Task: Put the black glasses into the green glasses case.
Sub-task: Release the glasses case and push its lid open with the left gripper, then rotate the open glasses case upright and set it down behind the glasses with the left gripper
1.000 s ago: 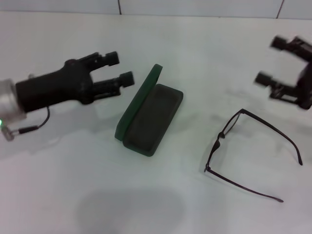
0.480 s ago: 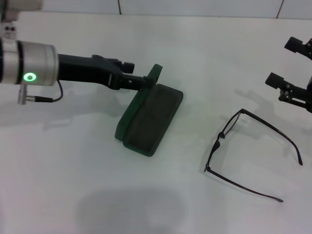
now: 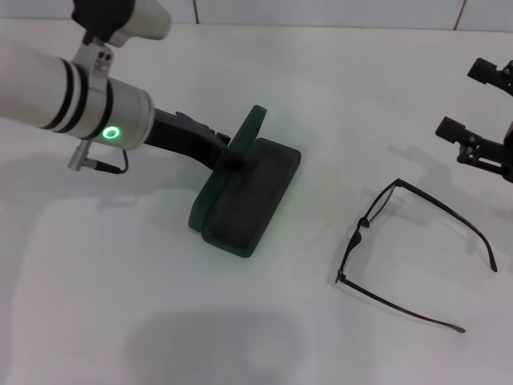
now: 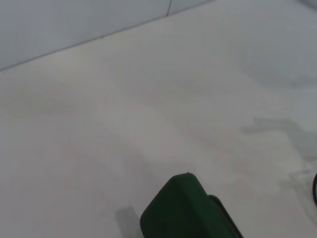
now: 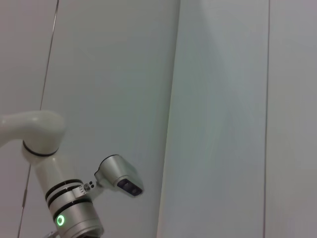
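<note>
You see a smooth, matt white counter [image 3: 240,337]. The green glasses case [image 3: 210,189] looks hard-shelled and matt, its lining dark and dull. The black glasses [image 3: 417,241] are thin dark wire with clear lenses.

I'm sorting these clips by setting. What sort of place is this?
Probably a lab test bench: a bare white table, plain panelled wall, and only the green glasses case and black glasses laid out.
</note>
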`<state>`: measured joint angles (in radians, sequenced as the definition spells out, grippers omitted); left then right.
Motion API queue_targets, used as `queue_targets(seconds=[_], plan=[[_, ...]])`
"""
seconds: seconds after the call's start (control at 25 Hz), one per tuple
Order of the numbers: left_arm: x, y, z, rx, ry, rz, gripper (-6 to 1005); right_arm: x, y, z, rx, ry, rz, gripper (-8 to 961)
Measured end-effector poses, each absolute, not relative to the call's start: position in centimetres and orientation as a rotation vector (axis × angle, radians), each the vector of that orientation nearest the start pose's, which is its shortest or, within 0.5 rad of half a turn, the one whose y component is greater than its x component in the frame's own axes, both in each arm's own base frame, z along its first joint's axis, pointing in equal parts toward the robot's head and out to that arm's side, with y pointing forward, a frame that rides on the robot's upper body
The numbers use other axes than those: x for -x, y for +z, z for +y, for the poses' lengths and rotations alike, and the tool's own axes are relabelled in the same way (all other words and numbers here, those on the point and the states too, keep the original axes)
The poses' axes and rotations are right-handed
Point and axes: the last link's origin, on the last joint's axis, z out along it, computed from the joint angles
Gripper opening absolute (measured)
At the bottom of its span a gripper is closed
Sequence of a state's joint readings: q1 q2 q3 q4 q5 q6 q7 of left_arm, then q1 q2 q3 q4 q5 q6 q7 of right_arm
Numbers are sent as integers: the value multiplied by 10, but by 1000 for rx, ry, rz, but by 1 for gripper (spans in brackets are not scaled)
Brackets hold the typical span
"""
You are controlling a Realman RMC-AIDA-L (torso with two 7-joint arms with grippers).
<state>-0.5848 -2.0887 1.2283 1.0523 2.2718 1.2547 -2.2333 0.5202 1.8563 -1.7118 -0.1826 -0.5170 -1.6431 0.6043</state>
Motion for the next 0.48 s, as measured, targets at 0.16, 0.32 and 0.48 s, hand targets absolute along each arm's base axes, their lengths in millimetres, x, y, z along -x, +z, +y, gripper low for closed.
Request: queue_targets(seconds=[0.16,0.32,0.48], plan=[[203,-20,381,2618,-4,-953,627,-261,28,319,2369,1105,-2,857],[203,-17,383,2593,-12,-994,570,-256,18,313,2478,1084,-82,857],[202,-17,384,2599,6,-970,513,-247,6,298,2668,1059,-248,857]])
